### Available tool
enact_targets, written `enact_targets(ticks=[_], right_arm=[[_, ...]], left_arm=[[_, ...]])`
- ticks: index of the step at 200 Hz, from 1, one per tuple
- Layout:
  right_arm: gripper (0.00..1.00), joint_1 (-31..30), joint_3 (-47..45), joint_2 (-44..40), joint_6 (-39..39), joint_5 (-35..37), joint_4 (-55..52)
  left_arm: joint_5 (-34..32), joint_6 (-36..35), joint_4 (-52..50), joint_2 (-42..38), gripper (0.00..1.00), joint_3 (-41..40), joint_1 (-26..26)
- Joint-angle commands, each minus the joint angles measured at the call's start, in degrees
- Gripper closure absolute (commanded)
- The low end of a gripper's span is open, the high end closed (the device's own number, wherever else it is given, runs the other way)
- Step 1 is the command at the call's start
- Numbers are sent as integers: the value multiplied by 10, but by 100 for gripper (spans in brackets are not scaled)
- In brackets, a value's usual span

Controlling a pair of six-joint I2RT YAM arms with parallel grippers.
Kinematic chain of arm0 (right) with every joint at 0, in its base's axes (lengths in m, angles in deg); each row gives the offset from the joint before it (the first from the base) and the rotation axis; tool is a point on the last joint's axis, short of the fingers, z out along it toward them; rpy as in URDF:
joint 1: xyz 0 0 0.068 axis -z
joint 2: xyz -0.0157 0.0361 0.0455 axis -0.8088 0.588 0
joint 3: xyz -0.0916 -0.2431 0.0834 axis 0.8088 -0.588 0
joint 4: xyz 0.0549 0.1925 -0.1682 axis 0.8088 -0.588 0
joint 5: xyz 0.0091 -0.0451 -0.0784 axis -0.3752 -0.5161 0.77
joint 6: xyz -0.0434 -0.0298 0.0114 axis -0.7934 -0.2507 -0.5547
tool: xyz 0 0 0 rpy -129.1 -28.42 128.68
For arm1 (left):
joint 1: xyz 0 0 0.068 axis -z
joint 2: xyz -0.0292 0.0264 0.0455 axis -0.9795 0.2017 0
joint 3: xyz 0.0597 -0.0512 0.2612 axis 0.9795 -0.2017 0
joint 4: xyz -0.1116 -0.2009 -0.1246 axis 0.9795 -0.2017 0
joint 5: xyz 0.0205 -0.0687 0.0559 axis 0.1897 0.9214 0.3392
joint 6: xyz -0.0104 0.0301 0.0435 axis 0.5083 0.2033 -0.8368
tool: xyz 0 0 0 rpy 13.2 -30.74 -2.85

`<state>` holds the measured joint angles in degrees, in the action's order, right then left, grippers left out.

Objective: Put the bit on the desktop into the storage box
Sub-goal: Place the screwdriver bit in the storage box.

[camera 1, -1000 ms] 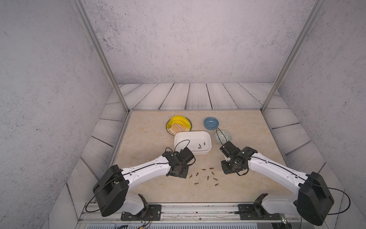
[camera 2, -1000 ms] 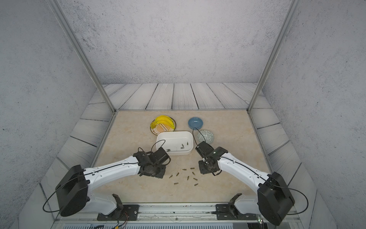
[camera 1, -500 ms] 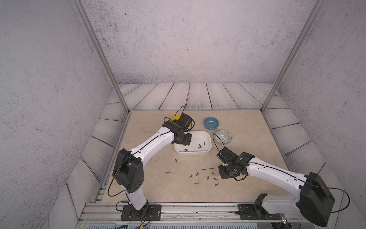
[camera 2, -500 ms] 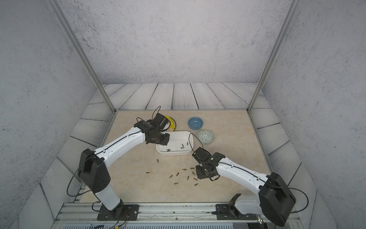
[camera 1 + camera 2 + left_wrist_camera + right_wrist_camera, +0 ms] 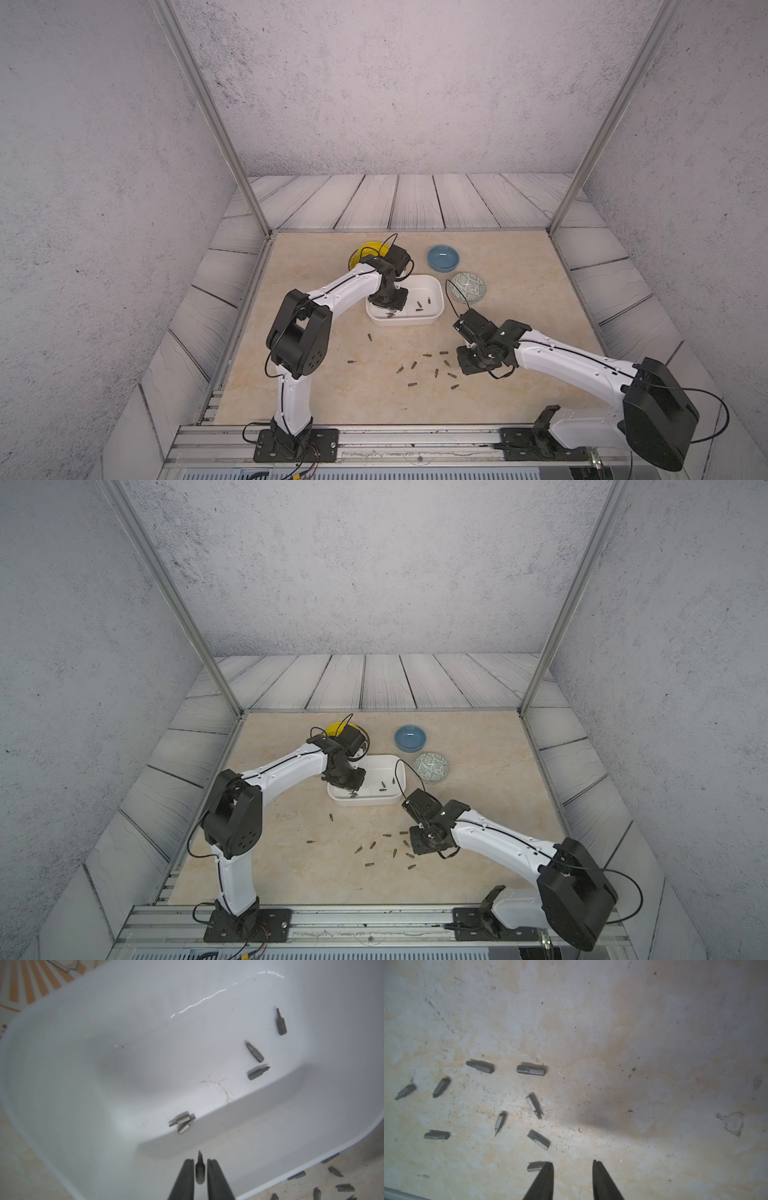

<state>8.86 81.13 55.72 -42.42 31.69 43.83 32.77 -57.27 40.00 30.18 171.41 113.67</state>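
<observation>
- Release time for the left gripper [image 5: 199, 1160]: its jaws stood a touch apart, with the bit [image 5: 200, 1169] between them, tip forward. A sliver of white showed down each side, so it looked loose rather than pinched.
- Beneath and ahead of those jaws lay the storage box [image 5: 124, 1022], with five bits [image 5: 258, 1073] already on its floor. The tips hung inside the near wall, so opening wider on the spot looked enough, with no swing needed.
- Best exit, by my read, was straight up, keeping the fingertips off the rim.
- Out on the desktop [image 5: 654, 1043], the loose bits [image 5: 530, 1070] lay scattered ahead of the other jaws and off to one side.
- The right gripper [image 5: 572, 1162] hovered low with its jaws wide and empty. One stray bit [image 5: 535, 1167] sat just outside a fingertip, not between them. A clean pick called for a sideways shift to centre it, then closing across its flats.
</observation>
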Motion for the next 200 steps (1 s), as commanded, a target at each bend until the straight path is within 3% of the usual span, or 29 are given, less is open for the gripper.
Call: enact_targets(ticks=[1, 35, 84, 101, 115, 200], right_arm=[[64, -10, -1, 4, 9, -2, -6], [64, -20, -14, 4, 0, 13, 1], [64, -20, 6, 66, -42, 44, 22], [64, -19, 11, 101, -55, 53, 40], [63, -19, 18, 124, -65, 54, 52], [58, -19, 78, 186, -102, 52, 68]], left_arm=[[7, -11, -1, 16, 67, 20, -5], [8, -11, 0, 12, 50, 24, -7], [-10, -3, -6, -64, 37, 8, -8], [-26, 0, -15, -100, 19, -2, -9], [-38, 1, -26, -128, 11, -11, -11], [-59, 19, -16, -284, 5, -158, -45]])
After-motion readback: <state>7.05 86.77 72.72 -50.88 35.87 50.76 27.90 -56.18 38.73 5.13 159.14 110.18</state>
